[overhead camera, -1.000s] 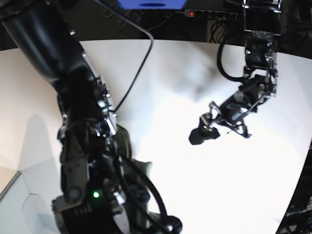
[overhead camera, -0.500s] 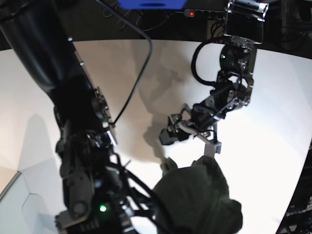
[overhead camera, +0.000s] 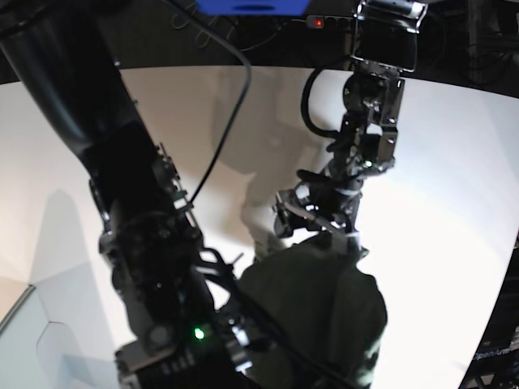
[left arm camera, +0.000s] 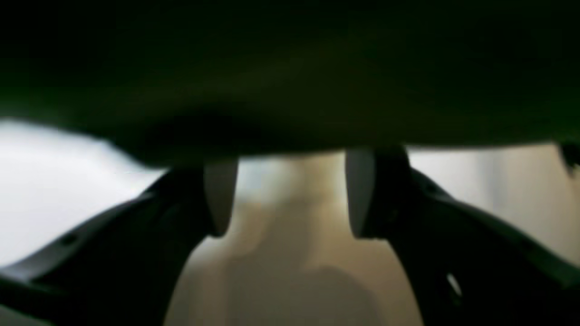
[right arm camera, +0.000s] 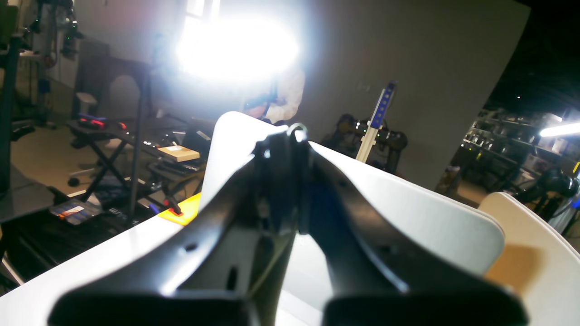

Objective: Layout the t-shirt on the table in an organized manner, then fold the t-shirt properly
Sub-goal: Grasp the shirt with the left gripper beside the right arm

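The t-shirt [overhead camera: 316, 312] is a dark olive bunch at the lower middle of the white table [overhead camera: 454, 203]. My left gripper [overhead camera: 323, 235] hangs right at the bunch's top edge. In the left wrist view it [left arm camera: 290, 158] stands open, and the blurred t-shirt [left arm camera: 290, 68] fills the upper half and covers the tips of its pale fingers [left arm camera: 220, 194]. My right gripper [right arm camera: 294, 131] is shut and points up into the room above the table [right arm camera: 408, 213], with olive cloth showing between its fingers. In the base view the right arm [overhead camera: 146, 243] hides that gripper.
A black cable [overhead camera: 227, 121] runs from the right arm to the table's back edge. A power strip [overhead camera: 318, 22] with a red light and a blue object [overhead camera: 251, 6] lie beyond it. The right wrist view shows desks, stands and a bright lamp [right arm camera: 235, 50].
My left arm swung left and down toward the table's middle. The olive bunch came into view at the bottom, and the left gripper now sits at its top edge. Both grippers kept their openings.
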